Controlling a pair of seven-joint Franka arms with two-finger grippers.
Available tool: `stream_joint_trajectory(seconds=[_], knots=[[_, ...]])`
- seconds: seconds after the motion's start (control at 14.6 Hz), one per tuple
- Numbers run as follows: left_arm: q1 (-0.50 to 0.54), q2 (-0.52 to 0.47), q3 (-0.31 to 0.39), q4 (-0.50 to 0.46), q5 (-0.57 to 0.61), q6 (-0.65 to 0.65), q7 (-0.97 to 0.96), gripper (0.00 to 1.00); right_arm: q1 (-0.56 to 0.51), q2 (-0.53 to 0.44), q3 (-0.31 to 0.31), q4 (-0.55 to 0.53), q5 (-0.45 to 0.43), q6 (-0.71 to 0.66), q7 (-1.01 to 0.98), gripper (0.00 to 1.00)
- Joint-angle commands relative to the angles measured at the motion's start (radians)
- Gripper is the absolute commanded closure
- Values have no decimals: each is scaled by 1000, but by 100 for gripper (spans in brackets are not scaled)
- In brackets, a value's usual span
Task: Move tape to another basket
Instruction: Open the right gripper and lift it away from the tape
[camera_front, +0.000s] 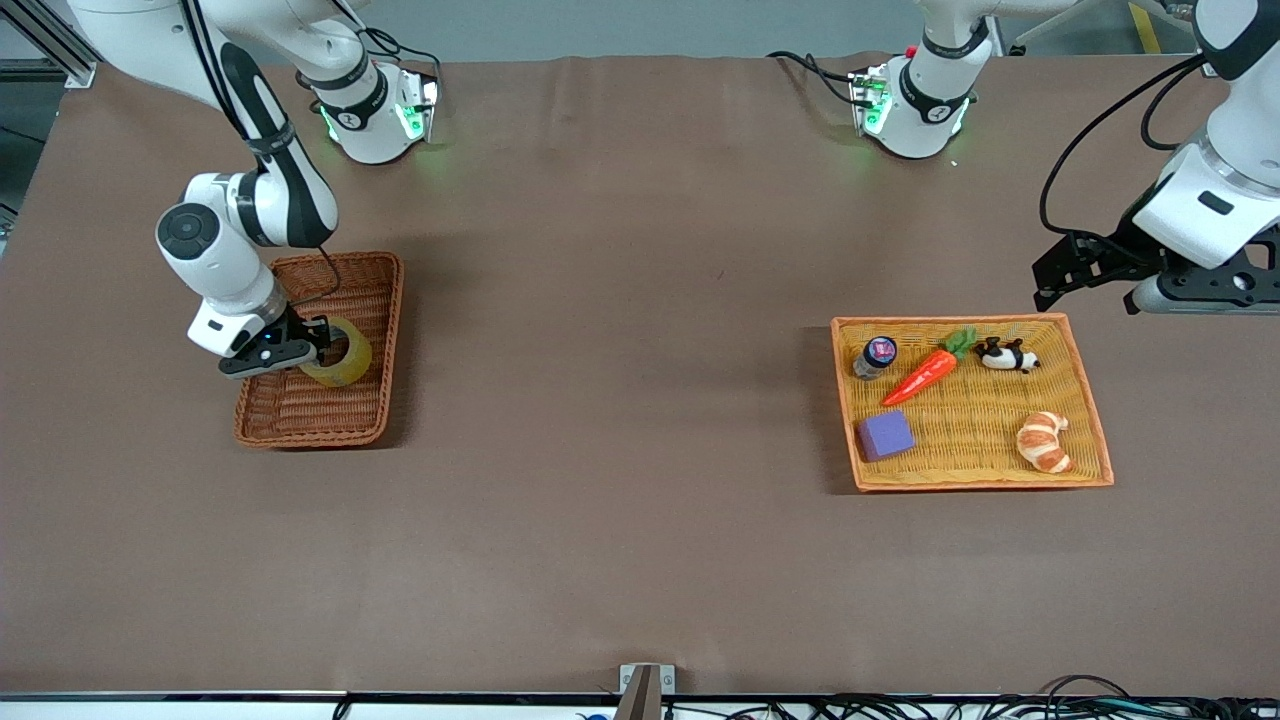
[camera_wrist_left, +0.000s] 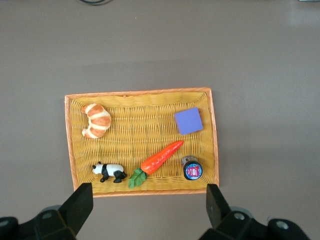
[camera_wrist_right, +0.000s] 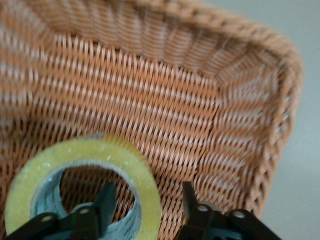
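The tape (camera_front: 341, 354), a yellowish ring with a grey core, sits tilted inside the dark reddish-brown wicker basket (camera_front: 390, 300) at the right arm's end of the table. My right gripper (camera_front: 318, 346) is down in that basket and open. In the right wrist view one finger (camera_wrist_right: 106, 196) is inside the ring of the tape (camera_wrist_right: 145, 175) and the other finger stands outside it, with gaps on both sides of the tape's wall. The basket's woven wall (camera_wrist_right: 225, 60) rises round them. My left gripper (camera_front: 1043, 290) waits open and empty, above the table beside the orange tray.
A wide orange-yellow woven tray (camera_front: 950, 321) lies at the left arm's end. It holds a croissant (camera_front: 1043, 441), a purple block (camera_front: 886, 434), a carrot (camera_front: 925, 372), a toy panda (camera_front: 1008, 355) and a small jar (camera_front: 877, 356). Brown tabletop spreads between basket and tray.
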Motion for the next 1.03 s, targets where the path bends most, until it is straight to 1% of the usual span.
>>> stream_joint_trajectory(seconds=[0.0,0.07,0.14,0.21,0.27,0.34,0.41,0.55,0.62,0.69,0.75,0.82,0.96], knots=[[2,16,-4,37,16,-12,-5,0,-23,-146,6,39,16,-155,30,0],[4,10,-4,38,16,-16,-5,0,-65,-180,30,79,16,-246,48,0],[6,10,-4,40,16,-18,-4,0,-135,-208,105,136,16,-325,53,0],[6,8,-3,40,16,-19,-4,0,-243,-222,218,201,16,-414,53,0],[6,5,-3,38,14,-36,-5,0,-279,-232,269,269,16,-497,60,0],[6,5,-3,40,14,-64,-5,0,-280,-232,270,347,16,-585,106,0],[6,5,-3,41,14,-87,-7,0,-277,-228,270,448,16,-690,178,0],[6,-17,-6,37,8,-113,-5,0,-274,-222,276,617,16,-865,224,0],[7,-24,-4,32,4,-121,-4,0,-271,-217,276,677,18,-928,226,0],[7,-24,-3,32,2,-121,-4,0,-271,-217,278,710,27,-981,228,0],[7,-25,-1,33,2,-124,-4,0,-271,-219,273,737,88,-1013,234,0],[10,-25,-1,32,2,-130,-4,0,-272,-220,270,778,114,-1045,238,0],[19,-25,-3,32,2,-133,-5,0,-272,-217,268,880,122,-1153,240,0]])
